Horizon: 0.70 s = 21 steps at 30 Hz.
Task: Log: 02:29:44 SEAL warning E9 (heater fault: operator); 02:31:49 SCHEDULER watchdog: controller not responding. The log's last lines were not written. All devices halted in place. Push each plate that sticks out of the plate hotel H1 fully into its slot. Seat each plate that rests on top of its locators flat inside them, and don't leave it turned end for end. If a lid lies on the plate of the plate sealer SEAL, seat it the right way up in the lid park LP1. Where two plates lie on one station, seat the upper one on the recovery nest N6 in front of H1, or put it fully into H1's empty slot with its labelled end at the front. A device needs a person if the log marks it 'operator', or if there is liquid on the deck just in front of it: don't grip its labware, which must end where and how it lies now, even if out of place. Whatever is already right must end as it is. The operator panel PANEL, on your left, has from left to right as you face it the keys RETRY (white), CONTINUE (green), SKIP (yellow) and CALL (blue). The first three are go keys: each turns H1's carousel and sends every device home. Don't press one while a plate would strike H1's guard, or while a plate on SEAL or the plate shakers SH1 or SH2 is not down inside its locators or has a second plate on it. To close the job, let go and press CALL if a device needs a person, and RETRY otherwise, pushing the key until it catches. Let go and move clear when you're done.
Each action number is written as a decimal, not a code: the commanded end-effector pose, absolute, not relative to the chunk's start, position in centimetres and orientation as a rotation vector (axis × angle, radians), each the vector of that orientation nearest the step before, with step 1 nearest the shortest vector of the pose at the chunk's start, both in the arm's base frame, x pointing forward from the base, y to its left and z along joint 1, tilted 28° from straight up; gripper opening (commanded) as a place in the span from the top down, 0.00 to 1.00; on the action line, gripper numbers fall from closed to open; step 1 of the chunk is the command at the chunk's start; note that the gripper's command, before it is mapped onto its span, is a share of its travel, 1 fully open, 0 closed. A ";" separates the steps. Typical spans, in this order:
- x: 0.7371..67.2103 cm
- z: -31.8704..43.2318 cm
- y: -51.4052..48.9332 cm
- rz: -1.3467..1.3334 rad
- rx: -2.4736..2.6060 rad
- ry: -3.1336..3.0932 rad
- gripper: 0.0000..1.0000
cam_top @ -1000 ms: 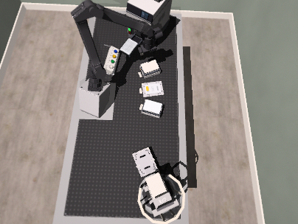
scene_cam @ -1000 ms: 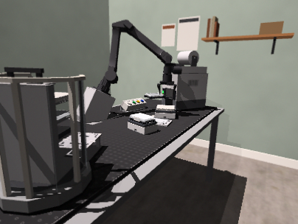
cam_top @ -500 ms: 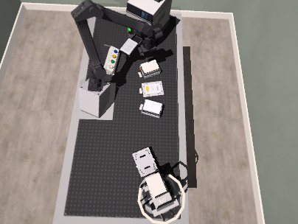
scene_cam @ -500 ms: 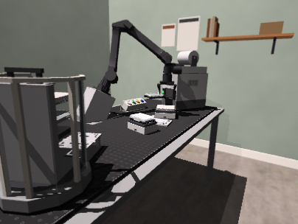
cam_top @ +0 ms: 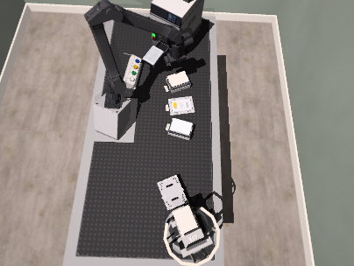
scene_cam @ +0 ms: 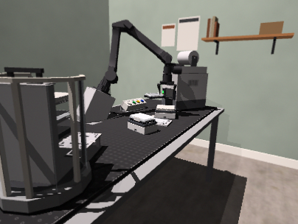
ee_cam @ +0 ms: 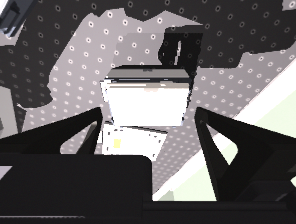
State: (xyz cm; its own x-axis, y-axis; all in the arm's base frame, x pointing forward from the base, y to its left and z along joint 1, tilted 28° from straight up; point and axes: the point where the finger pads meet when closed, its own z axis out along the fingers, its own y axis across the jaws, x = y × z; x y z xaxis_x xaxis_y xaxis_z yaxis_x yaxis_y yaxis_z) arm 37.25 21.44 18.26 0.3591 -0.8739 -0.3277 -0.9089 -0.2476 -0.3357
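Observation:
My gripper [cam_top: 172, 52] [scene_cam: 168, 102] [ee_cam: 148, 112] is open and empty. It hangs just in front of the sealer SEAL [cam_top: 175, 13] [scene_cam: 192, 86], above the deck. The nearest station holds a white plate [cam_top: 179, 80] [scene_cam: 165, 108] [ee_cam: 145, 100], a little ahead of my fingers. The middle station is empty and has a yellow mark on it. A second white plate [cam_top: 181, 128] [scene_cam: 141, 118] sits on the last station. A light flat piece [cam_top: 152, 55] [scene_cam: 153, 95] lies left of my gripper. The panel PANEL [cam_top: 132, 70] [scene_cam: 136, 103] is beside the arm.
The plate hotel H1 [cam_top: 191, 234] [scene_cam: 37, 140] stands at the near end with a plate sticking out and its ring guard [cam_top: 167, 240] around it. The recovery nest N6 [cam_top: 173, 191] [scene_cam: 82, 141] lies in front of it. The arm's grey pedestal [cam_top: 113, 120] stands at the deck's left.

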 end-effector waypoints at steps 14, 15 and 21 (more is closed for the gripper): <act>38.2 22.3 20.9 0.059 -2.125 1.517 0.00; 38.2 22.6 20.8 0.058 -2.124 1.517 0.00; 37.9 23.5 20.4 0.058 -2.124 1.516 0.00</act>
